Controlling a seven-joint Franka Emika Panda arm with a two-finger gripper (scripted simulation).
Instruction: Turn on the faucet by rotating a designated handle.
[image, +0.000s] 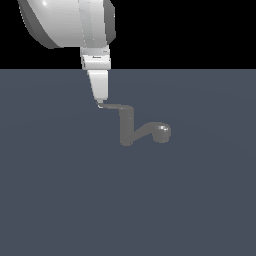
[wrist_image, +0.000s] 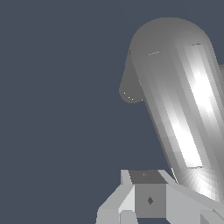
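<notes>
One handle tip touching fingers, faucet beside

Faucet reads matte grey, smooth, small glint on the rounded head; handle same dull finish. My gripper is glossy white, plastic-looking. Floor under the faucet: flat slate-blue, untextured. Wrist view: bright streaks on a smooth grey cylinder.
</notes>
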